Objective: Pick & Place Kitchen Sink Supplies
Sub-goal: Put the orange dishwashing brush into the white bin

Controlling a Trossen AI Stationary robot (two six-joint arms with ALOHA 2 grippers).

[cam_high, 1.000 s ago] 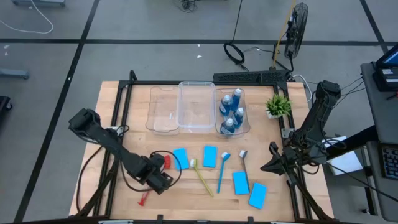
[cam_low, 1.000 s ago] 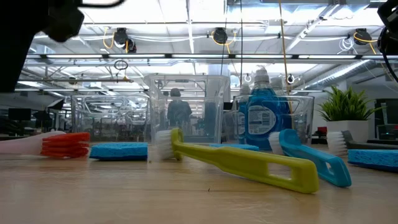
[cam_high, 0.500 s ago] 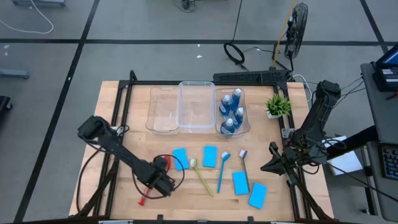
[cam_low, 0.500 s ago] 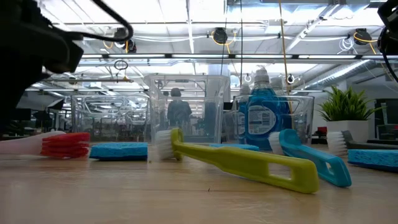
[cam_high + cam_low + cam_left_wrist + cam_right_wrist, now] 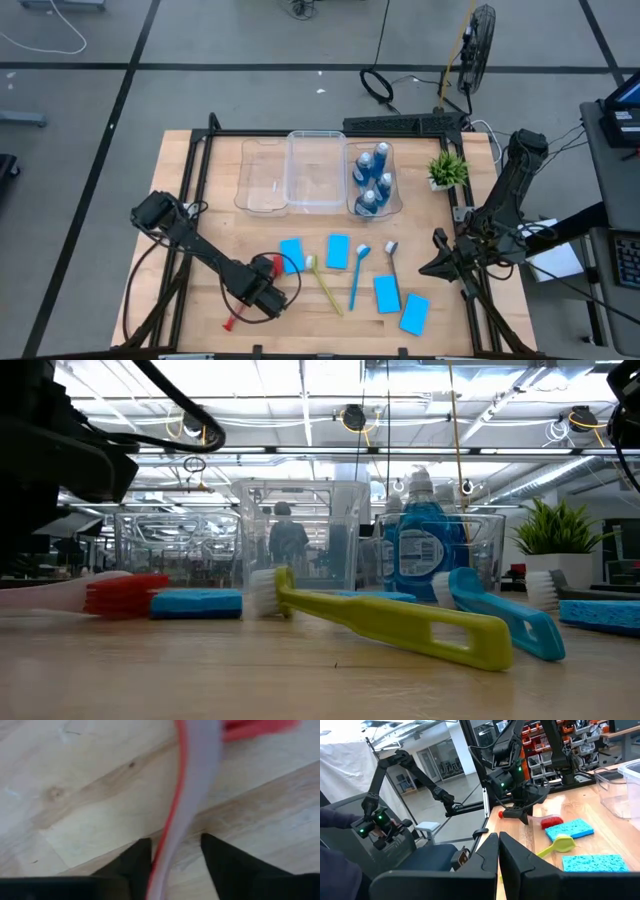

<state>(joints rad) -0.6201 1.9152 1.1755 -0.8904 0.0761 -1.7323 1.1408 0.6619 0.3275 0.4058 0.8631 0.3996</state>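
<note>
Red brush [image 5: 248, 292] lies at lower left of the table, and the left gripper [image 5: 262, 297] is down on it, handle running between its part-spread jaws, which look to be closing without a firm pinch yet. A second back the arm sat higher above about the same spot; it has come down over the handle. Next call: finish the squeeze, lift, carry toward the bins [image 5: 300, 180] up top. The right gripper [image 5: 440, 266] waits at right, jaws pressed together.
</note>
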